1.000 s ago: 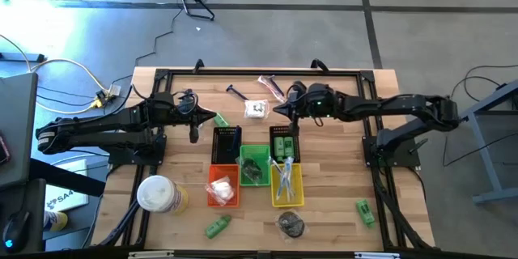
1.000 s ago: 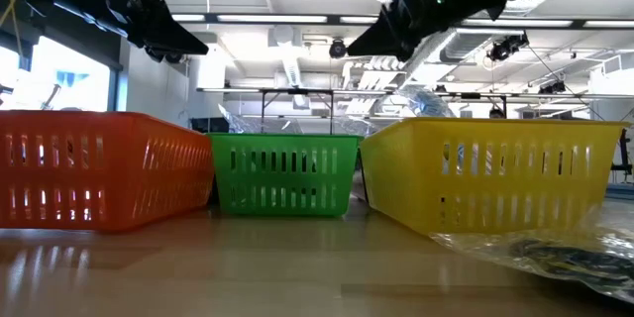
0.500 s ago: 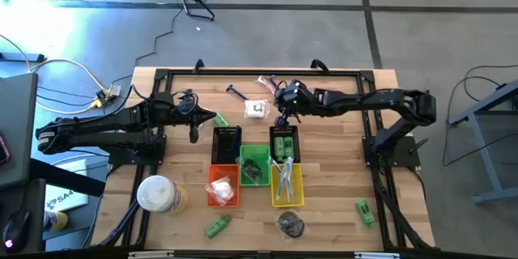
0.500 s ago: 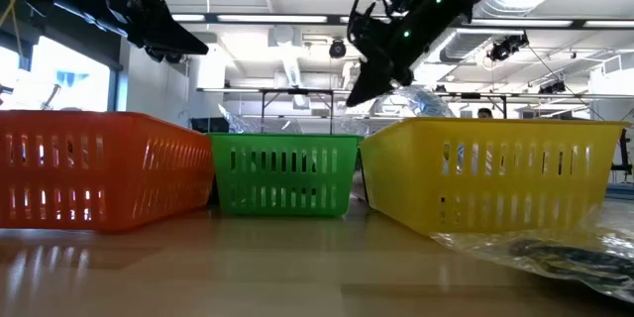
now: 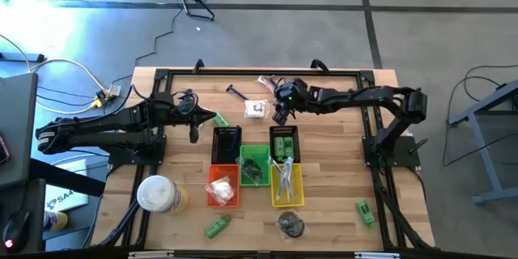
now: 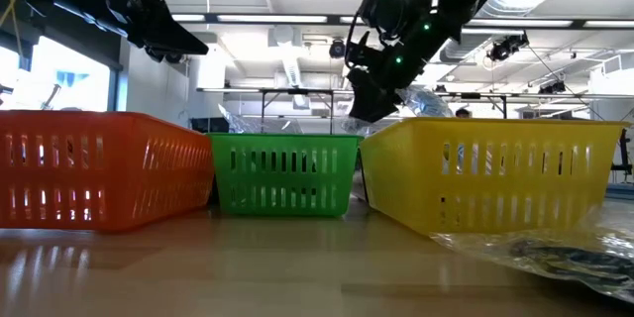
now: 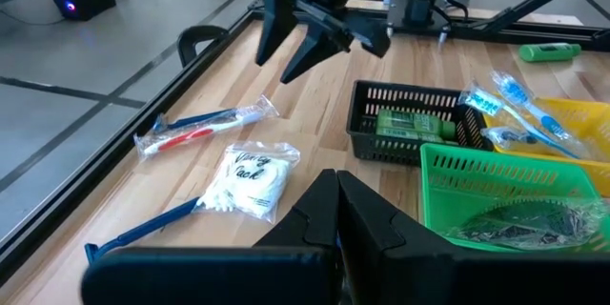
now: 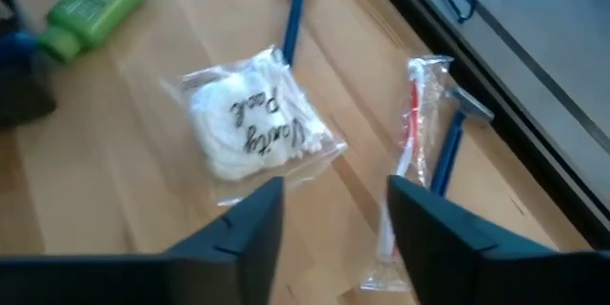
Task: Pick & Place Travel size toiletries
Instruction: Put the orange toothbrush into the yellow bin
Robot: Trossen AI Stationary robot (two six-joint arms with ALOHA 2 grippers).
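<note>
Wooden desk (image 5: 332,210), high view: right tool (image 5: 280,114) above the far edge, near the clear-wrapped white pack (image 5: 257,109); fine detail unresolved there. Right wrist view: fingers (image 8: 250,224) parted, nothing between them; white pack (image 8: 255,129), wrapped toothbrush (image 8: 412,152), blue razor (image 8: 295,5) and green bottle (image 8: 95,5) lying on the wood below. Left wrist view: left tool (image 7: 335,212) clenched, empty; black basket (image 7: 367,143) with a green tube (image 7: 412,126) inside. Low view: basket fronts, a clear bag at right, both arms overhead.
</note>
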